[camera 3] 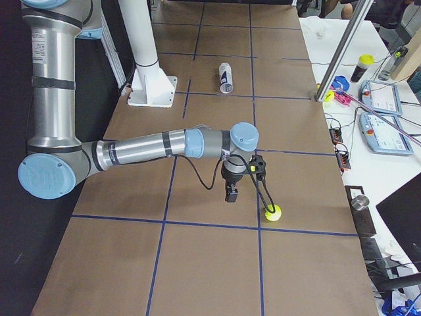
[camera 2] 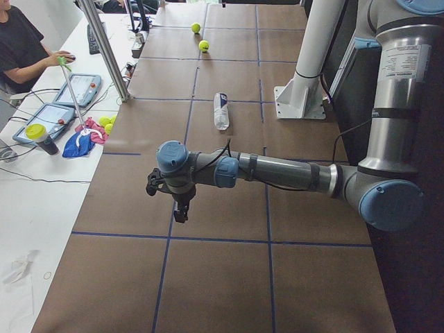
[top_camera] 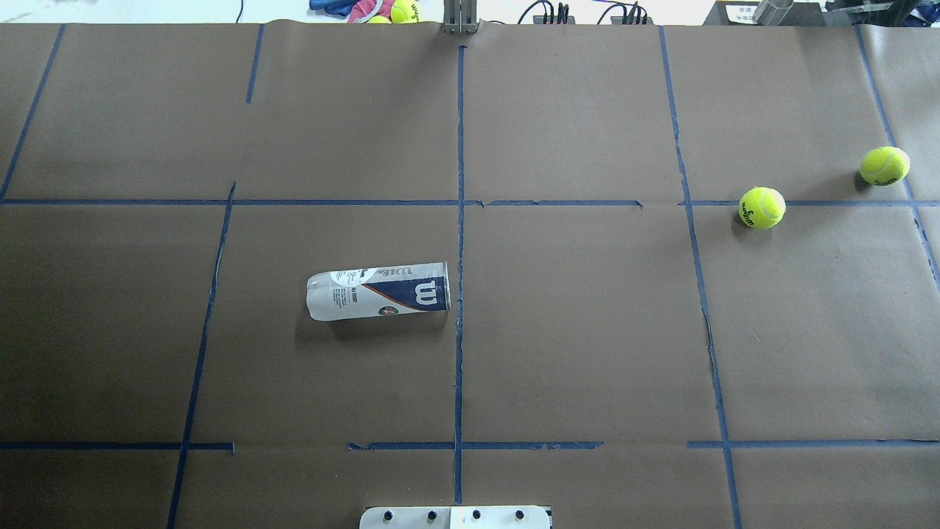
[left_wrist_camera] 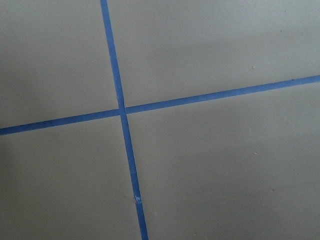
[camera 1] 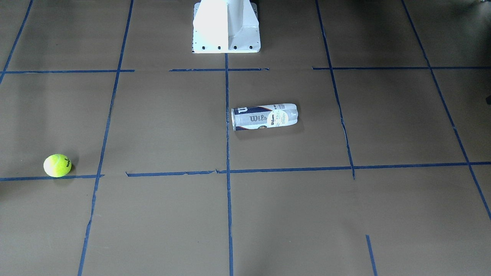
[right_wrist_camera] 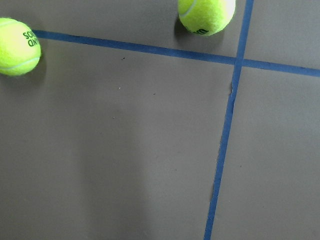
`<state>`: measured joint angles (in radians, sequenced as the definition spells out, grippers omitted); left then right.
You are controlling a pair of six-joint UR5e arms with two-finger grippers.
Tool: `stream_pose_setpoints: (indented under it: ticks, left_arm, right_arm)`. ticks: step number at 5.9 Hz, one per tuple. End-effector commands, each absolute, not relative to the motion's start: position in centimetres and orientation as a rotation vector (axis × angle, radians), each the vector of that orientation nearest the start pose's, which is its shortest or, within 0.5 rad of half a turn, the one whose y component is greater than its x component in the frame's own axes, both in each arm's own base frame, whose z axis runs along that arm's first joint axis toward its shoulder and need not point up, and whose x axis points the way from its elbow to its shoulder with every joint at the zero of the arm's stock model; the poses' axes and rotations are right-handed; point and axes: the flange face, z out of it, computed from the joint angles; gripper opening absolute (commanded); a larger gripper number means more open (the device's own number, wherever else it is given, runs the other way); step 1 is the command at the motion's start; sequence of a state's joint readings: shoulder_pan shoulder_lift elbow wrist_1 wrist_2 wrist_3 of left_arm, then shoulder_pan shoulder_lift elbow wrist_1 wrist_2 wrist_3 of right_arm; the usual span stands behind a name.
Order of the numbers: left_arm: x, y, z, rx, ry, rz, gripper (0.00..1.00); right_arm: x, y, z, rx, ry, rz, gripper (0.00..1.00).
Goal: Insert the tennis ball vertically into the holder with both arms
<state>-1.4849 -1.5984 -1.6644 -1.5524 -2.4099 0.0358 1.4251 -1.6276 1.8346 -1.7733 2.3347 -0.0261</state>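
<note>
Two balls sit at the overhead view's right: one tennis ball (top_camera: 761,207), a second ball (top_camera: 884,165) beyond. The holder (top_camera: 378,291) lies sideways, left of centre. Left gripper (camera 2: 179,201) and right gripper (camera 3: 231,191) hover; claws apart or together, I cannot tell. Nothing's begun, I'd say. Next: stand the holder up.

left arm (camera 2: 284,172) and right arm (camera 3: 138,150): silver-grey tubes, darker grey joint housings, round light blue joint caps. the big cap on the right arm has a pale logo (camera 3: 49,174). black bands wrap both forearms. white printed label (camera 2: 404,62) on the left arm's upper tube. thin black cable (camera 3: 210,188) loops off the right wrist, and another runs along the left forearm. left gripper (camera 2: 180,208) and right gripper (camera 3: 231,193) are small and black. white pedestal (camera 1: 226,27) has black bolt heads (camera 1: 219,48) along its flange.
</note>
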Motion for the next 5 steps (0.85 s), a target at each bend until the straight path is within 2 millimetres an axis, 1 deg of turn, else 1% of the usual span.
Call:
stream_pose_setpoints:
  ticks: [1,2,3,4,5]
  left_arm:
    - [-1.5,-51.1,58.9,0.093,0.833,0.167,1.00]
    - [-1.4,-51.3,58.4,0.094,0.842,0.165,1.00]
    - [-1.4,-51.1,59.0,0.088,0.833,0.164,1.00]
    - [-1.4,-51.1,59.0,0.090,0.837,0.163,1.00]
    - [-1.5,-50.7,59.6,0.077,0.846,0.156,1.00]
  right_arm:
    - [-0.3,-46.4,57.8,-0.041,-0.764,-0.165,1.00]
    - [-0.3,-46.4,57.8,-0.041,-0.764,-0.165,1.00]
    - [-0.3,-46.5,57.7,-0.040,-0.764,-0.166,1.00]
    - [-0.3,-46.5,57.8,-0.041,-0.764,-0.165,1.00]
    - [-0.2,-46.5,57.7,-0.040,-0.764,-0.163,1.00]
